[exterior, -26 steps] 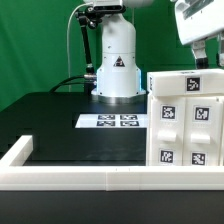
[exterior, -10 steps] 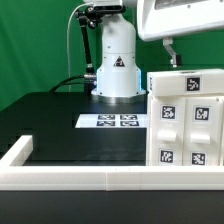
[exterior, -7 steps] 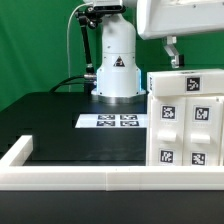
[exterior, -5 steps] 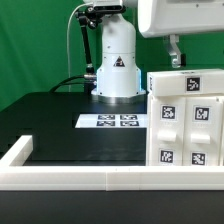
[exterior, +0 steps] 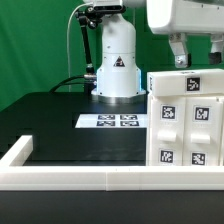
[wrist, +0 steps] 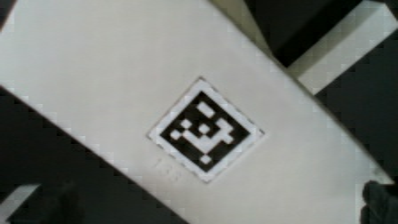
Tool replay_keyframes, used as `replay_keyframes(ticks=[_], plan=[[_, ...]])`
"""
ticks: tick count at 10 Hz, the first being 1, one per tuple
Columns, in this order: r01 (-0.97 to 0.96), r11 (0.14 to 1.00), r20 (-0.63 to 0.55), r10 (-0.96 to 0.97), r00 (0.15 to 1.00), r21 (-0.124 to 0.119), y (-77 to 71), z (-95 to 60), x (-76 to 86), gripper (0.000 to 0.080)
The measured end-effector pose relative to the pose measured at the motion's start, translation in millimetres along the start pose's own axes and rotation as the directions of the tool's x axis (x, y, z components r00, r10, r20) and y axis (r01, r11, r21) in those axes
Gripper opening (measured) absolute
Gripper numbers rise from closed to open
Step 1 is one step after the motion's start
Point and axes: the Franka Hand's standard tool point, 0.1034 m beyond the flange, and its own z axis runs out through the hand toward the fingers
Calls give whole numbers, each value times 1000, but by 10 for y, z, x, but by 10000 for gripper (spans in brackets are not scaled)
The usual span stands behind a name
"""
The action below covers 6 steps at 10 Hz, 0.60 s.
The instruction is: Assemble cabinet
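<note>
The cabinet is a white boxy shell with several black-and-white tags on its front and one on its top, standing at the exterior view's right on the black table. My gripper hangs just above its top, apart from it, with two fingers showing over the cabinet. In the wrist view the cabinet's white top with its tag fills the picture, and my gripper is open and empty with its dark fingers at the picture's edges.
The marker board lies flat on the table in front of the white robot base. A low white rim frames the table's near side and left corner. Cables run behind the base against the green backdrop.
My gripper swung to the exterior view's left, then moved back to the right over the last second. The cabinet has not moved.
</note>
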Motion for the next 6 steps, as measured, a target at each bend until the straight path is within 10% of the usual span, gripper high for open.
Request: replay_keyframes(ticks=[6], plan=[[463,886,81,-461,884,-5,3,30,-55,796]])
